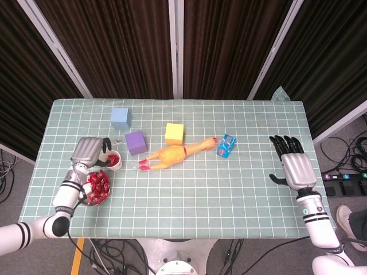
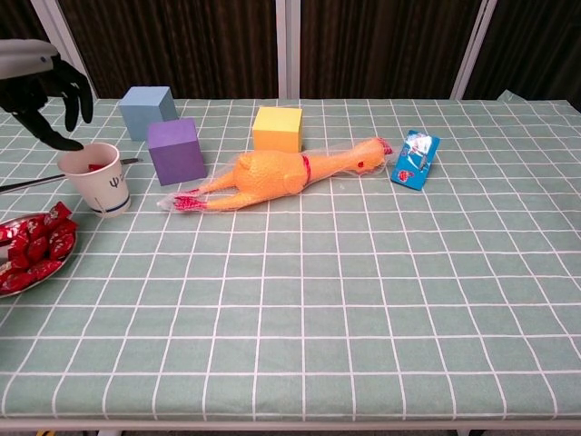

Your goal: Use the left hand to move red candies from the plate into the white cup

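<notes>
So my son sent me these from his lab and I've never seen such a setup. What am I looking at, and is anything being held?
It is a two-armed robot at a table, filmed by its own cameras: the head view looks down from above, the chest view looks across the tabletop. The left robot hand hovers over the white cup, fingers apart, holding nothing; a red candy lies in the cup. More red candies sit on the plate beside it. The right robot hand is open and idle at the table's right side. Also on the checked cloth: blue, purple and yellow cubes, a rubber chicken and a small blue packet.
</notes>
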